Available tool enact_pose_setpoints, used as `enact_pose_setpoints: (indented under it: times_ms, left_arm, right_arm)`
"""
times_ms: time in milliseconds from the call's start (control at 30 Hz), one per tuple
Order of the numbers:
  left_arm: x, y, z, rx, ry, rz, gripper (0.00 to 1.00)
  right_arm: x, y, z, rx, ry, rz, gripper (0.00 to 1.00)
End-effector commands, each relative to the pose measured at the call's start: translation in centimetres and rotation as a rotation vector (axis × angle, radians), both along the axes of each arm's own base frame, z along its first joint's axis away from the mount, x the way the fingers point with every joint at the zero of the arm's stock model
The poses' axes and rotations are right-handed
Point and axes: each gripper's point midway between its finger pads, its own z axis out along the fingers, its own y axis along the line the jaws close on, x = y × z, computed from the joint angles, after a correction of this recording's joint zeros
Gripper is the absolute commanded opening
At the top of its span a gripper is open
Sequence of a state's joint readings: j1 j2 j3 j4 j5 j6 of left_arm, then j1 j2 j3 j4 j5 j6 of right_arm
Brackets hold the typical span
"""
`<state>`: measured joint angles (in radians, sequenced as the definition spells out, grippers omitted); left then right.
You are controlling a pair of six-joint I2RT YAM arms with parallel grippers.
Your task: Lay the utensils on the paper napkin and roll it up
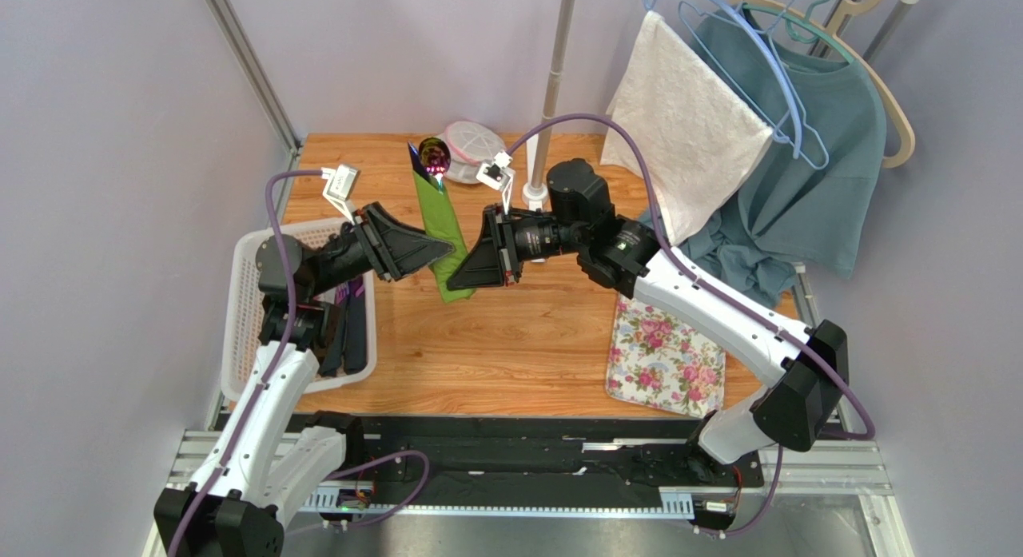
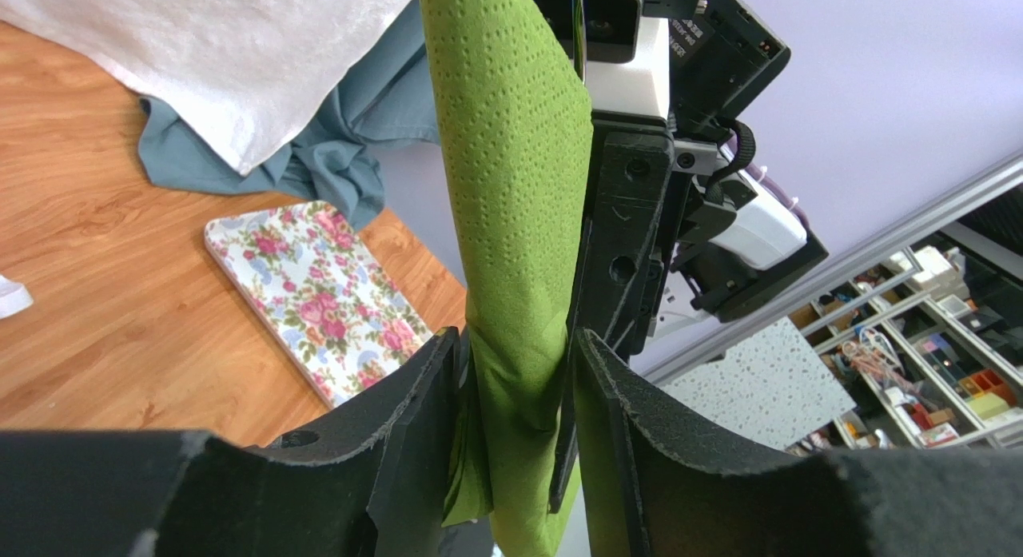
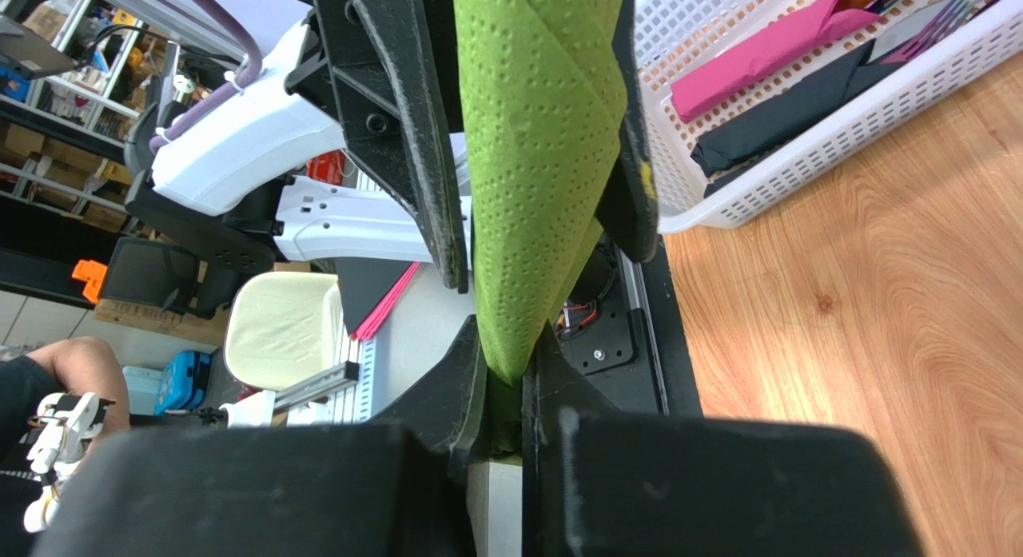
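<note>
Paper napkin [image 1: 438, 203] is rolled into a narrow green tube, running near-to-far over the far-centre of the tabletop [image 1: 540, 341]. It sits between the two grippers and looks lifted off the wood. Utensils [image 1: 431, 158] are inside the roll. Only their tips poke out of the far end, one with a glossy reddish head.

Right gripper [image 1: 459, 279] comes in from the right and is clenched on the near tip of the roll. In the right wrist view its fingers pinch together on the green paper [image 3: 540, 126] right at the gripper [image 3: 510, 368].

Left gripper [image 1: 447, 255] comes in from the left, just far of the right one. Its jaws stand part-way apart and straddle the roll [image 2: 510, 162] at the gripper [image 2: 519, 347]. One finger [image 3: 408, 126] lies along each side of the tube, close to or touching the paper. Can't tell whether it is actually squeezing or just bracketing it.

The two gripper tips are just beside each other on the near part of the roll.

White mesh basket [image 1: 246, 317] is on the left edge of the tabletop, with dark and pink folded pieces inside. Floral mat [image 1: 666, 356] lies flat at the near right, well apart from the roll. White cloth [image 1: 691, 114] and a teal garment [image 1: 817, 138] hang at the far right.
</note>
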<state>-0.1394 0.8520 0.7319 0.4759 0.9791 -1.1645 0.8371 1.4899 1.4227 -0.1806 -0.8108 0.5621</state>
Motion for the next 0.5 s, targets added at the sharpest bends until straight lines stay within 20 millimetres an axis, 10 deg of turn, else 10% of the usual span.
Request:
enact_pose_setpoints:
  times_ms: [0, 467]
  left_arm:
    - [-0.4, 0.2, 1.7, -0.003, -0.053, 0.006, 0.47]
    - [-0.4, 0.5, 0.5, 0.056, -0.039, 0.036, 0.0]
  right_arm:
    - [0.4, 0.5, 3.2, 0.071, -0.113, -0.018, 0.0]
    - [1.1, 1.3, 1.9, 0.016, -0.142, -0.048, 0.01]
